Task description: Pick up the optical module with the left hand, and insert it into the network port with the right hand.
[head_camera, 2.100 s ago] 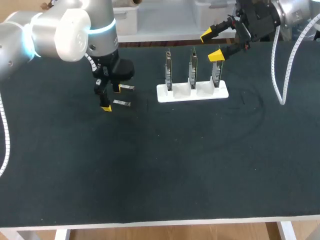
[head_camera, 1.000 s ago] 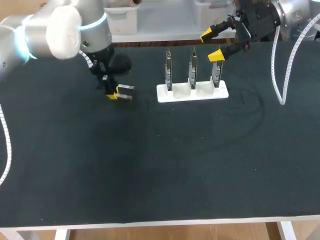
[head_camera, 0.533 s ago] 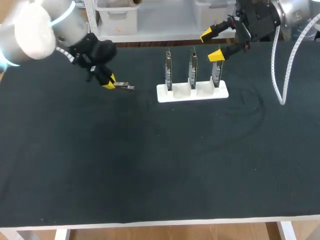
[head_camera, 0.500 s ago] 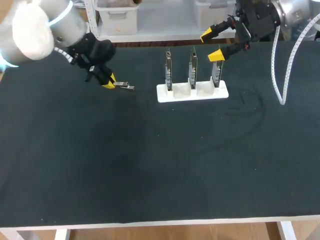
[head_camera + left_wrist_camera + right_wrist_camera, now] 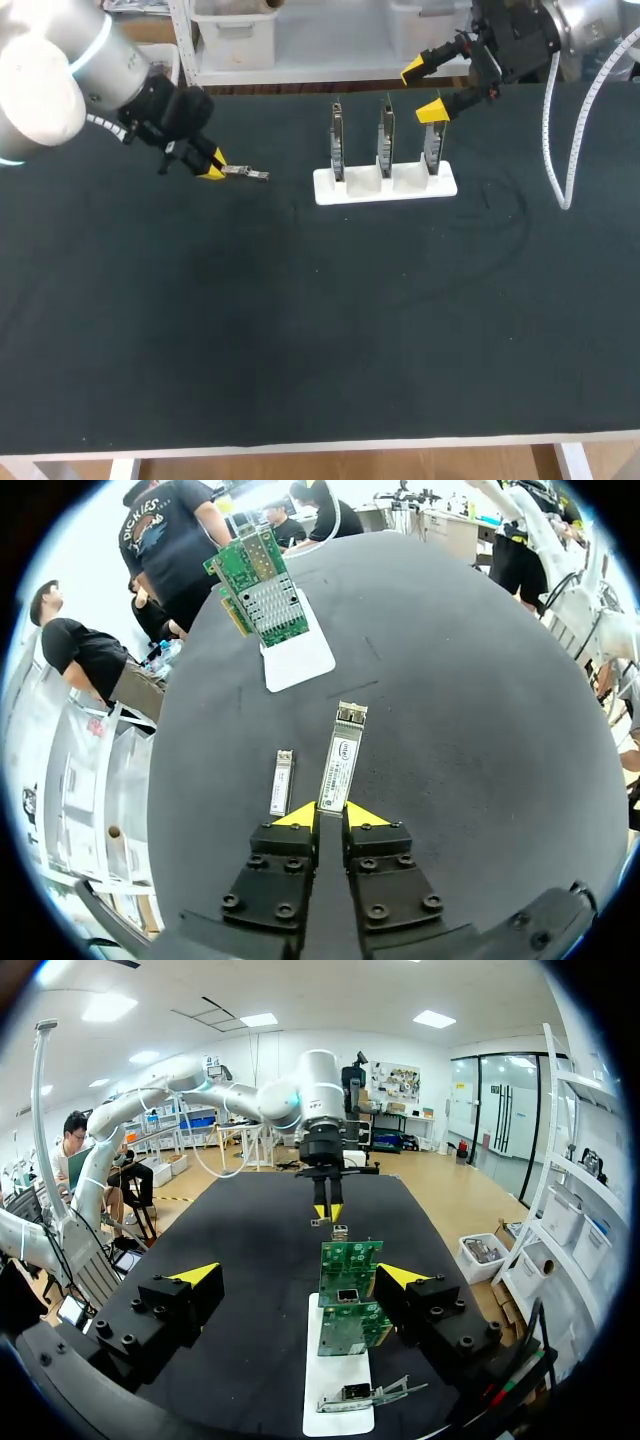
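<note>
The left claw [image 5: 210, 168] is clamped on one end of the optical module [image 5: 247, 173], left of the white stand [image 5: 352, 189] of network cards [image 5: 386, 135], while the right claw [image 5: 425, 90] hangs wide open and empty near the stand's right end.

The left gripper [image 5: 211, 168], open and pointing down two seconds ago, now clamps the optical module [image 5: 247, 172] at its tips. Its arm swings back toward the table's left, tipping the gripper sideways with the module jutting out level.

L arm [image 5: 50, 80]: you've got white-grey shell, blue ring, blk wrist.
R arm [image 5: 590, 20]: silver; white coiled cable [image 5: 550, 140].
L gripper [image 5: 330, 815], R gripper [image 5: 298, 1276]: blk, screwed, yellow tips.
</note>
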`<state>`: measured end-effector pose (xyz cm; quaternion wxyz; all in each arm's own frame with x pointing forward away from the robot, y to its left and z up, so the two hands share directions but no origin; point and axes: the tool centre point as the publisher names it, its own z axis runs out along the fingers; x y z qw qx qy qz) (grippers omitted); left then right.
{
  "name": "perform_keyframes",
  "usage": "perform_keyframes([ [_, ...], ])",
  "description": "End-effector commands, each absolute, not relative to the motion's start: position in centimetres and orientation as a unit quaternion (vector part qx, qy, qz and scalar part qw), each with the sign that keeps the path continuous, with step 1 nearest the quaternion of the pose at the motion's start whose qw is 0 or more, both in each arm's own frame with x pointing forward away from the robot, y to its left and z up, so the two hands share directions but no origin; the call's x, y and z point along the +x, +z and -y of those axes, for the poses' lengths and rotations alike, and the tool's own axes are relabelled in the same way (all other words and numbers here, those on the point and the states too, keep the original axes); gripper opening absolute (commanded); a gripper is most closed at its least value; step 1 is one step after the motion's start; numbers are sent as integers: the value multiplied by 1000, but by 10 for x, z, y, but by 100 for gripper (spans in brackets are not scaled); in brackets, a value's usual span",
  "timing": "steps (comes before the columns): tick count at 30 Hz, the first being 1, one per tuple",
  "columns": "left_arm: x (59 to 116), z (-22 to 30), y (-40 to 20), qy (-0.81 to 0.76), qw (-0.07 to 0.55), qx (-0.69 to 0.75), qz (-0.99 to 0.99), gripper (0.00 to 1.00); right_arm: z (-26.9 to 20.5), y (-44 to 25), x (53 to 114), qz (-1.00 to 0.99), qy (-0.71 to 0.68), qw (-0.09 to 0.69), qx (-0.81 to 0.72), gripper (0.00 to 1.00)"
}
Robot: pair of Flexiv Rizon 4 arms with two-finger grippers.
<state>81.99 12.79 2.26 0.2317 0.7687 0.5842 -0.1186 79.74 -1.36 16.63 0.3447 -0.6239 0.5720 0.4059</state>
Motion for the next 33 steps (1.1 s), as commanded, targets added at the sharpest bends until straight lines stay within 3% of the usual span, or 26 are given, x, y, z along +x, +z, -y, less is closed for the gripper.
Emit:
perform_keyframes([
  [1,816,-129,23,-113,239,768,-584,0,14,166,798,-572,406,344,-624,100],
  [22,824,-126,32,-127,260,751,-593,0,14,166,798,-572,406,344,-624,100],
  [33,837,-116,66,-133,360,738,-555,0,14,166,798,-572,406,344,-624,100],
])
